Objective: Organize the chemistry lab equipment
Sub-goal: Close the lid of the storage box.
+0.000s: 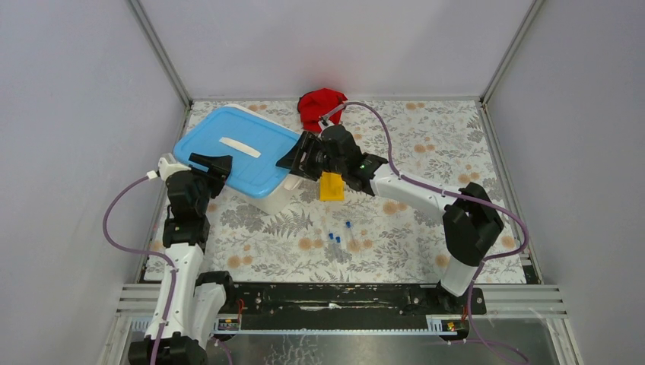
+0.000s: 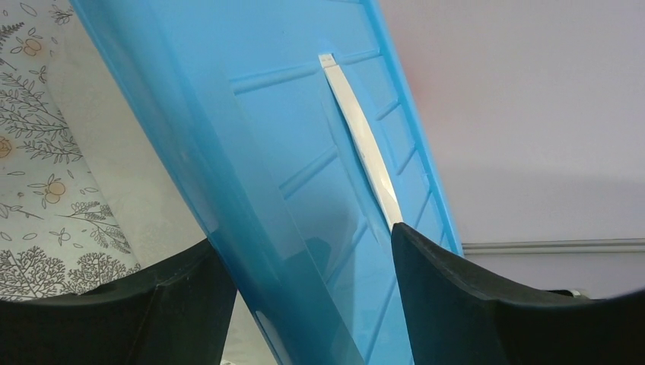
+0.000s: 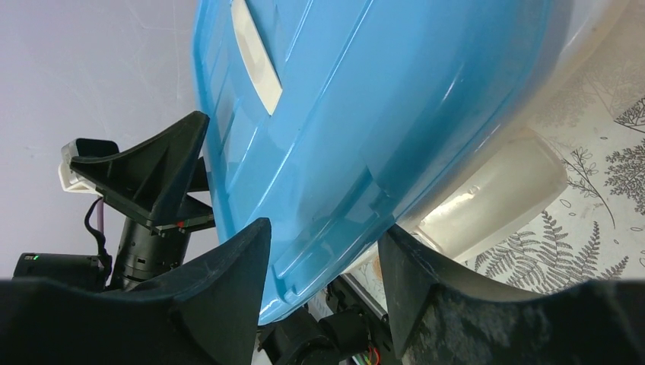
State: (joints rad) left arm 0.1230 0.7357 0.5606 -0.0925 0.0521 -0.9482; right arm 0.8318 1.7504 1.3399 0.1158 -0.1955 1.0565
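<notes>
The white tub (image 1: 275, 195) stands at the back left under its blue lid (image 1: 236, 148), which lies askew over it. My left gripper (image 1: 216, 164) sits at the lid's left edge. In the left wrist view the lid (image 2: 304, 152) passes between the jaws of that gripper (image 2: 304, 237), which stand wide open. My right gripper (image 1: 298, 160) is part open around the lid's right rim (image 3: 335, 152), just above the tub wall (image 3: 494, 198). The yellow rack (image 1: 331, 186) lies under the right wrist. A few blue-capped tubes (image 1: 337, 237) lie mid-table.
A red crumpled thing (image 1: 319, 108) lies at the back wall behind the right wrist. Grey walls close in the floral table (image 1: 426, 144) on three sides. The left arm's fingers show in the right wrist view (image 3: 152, 175).
</notes>
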